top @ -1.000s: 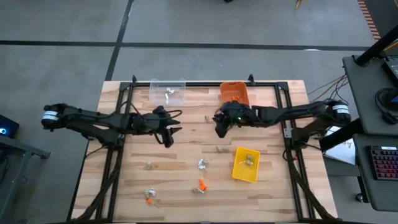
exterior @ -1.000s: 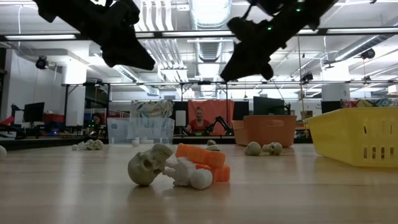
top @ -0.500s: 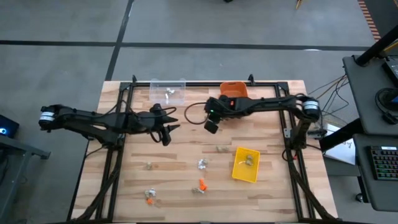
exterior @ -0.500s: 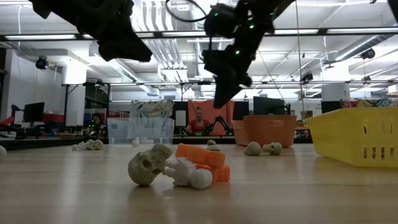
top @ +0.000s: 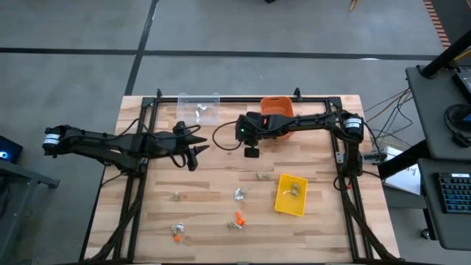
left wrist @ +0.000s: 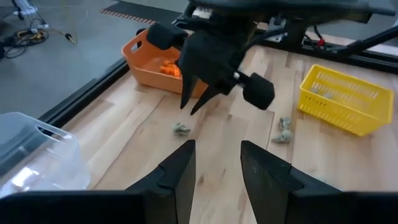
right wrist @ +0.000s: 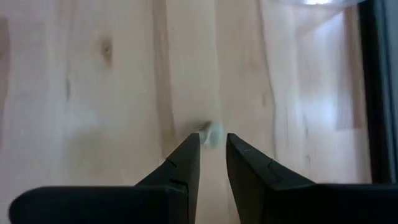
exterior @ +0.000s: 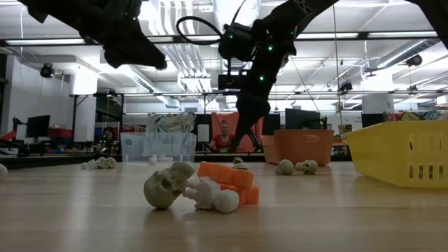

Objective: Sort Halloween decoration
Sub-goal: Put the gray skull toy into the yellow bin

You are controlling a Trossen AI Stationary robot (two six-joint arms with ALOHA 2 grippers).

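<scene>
Since a second ago the right arm has folded across the far part of the table [top: 324, 221], carrying the right gripper [top: 246, 138] from beside the orange bin [top: 277, 110] toward the middle of the far edge, where it now points down over a small tan-grey trinket [right wrist: 212, 134]; its fingers [right wrist: 186, 163] stand a narrow gap apart, the trinket just beyond the tips and nothing held. The left gripper [top: 193, 151] has drawn back a little toward the left edge and hangs above bare wood, its fingers [left wrist: 180, 174] parted and empty. The clear bin [top: 198, 107] sits at the far edge left of centre, the orange bin beside it toward the right, and the yellow bin [top: 291, 194] lies nearer the right edge. The rest of the Halloween decoration lies loose: a few pieces in the near middle, including an orange one [top: 238, 218], and a pair near the near-left corner [top: 177, 232]. The widest bare wood is at the near right, on the near side of the yellow bin.
</scene>
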